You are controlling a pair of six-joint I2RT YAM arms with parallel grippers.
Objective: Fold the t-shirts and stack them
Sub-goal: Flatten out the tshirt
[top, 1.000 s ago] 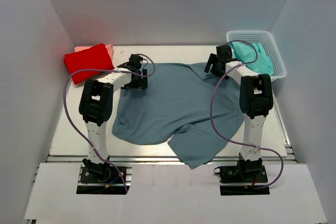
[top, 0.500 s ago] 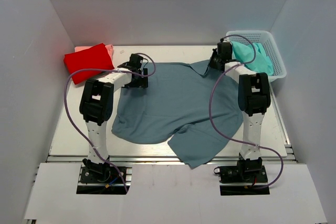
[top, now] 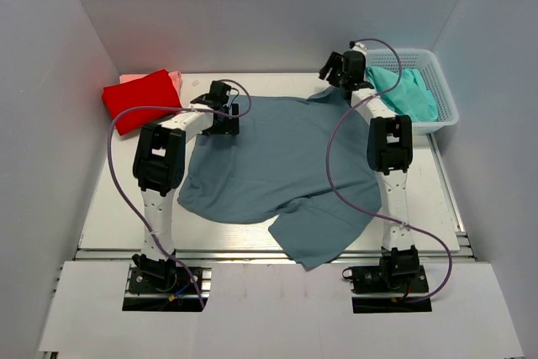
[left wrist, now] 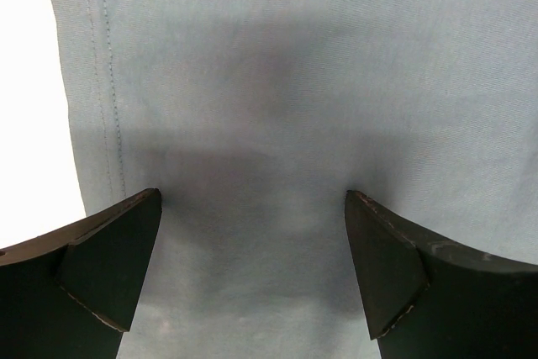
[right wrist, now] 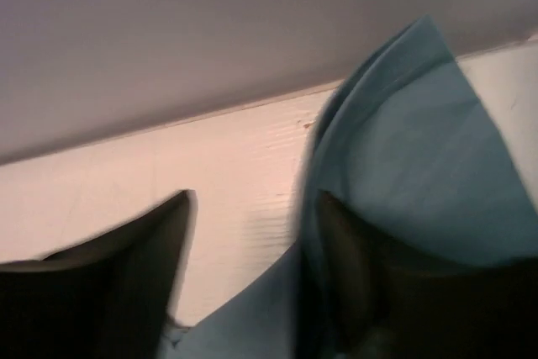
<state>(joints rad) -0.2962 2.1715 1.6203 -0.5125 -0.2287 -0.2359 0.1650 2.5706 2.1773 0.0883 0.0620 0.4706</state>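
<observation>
Four shirts are in view. The blue-grey shirt (top: 277, 166) lies spread over the middle of the tabletop (top: 109, 208), one sleeve pointing toward the near edge and its collar end at the far right. A folded red shirt (top: 141, 100) sits at the far left corner. A pink shirt (top: 175, 79) shows behind it, touching it. The fourth, a teal shirt (top: 403, 90), is bunched inside the one white mesh basket (top: 444, 90) at the far right corner.

There are two arms, each with one end effector. The left end effector (top: 223, 124) hangs over the far left part of the blue-grey shirt. Its wrist view shows both fingers (left wrist: 118, 250) spread wide and released, with nothing between them. The cloth lies flat below, and its stitched hem runs just beside the bare tabletop.

The right end effector (top: 329, 71) is at the far edge, near the basket, where the collar end of the blue-grey shirt rises toward it. In its blurred wrist view the two fingers (right wrist: 143, 258) stand apart with bare tabletop showing between them. A raised fold of blue-grey cloth lies against the right-hand finger. That fold is not pinched.
</observation>
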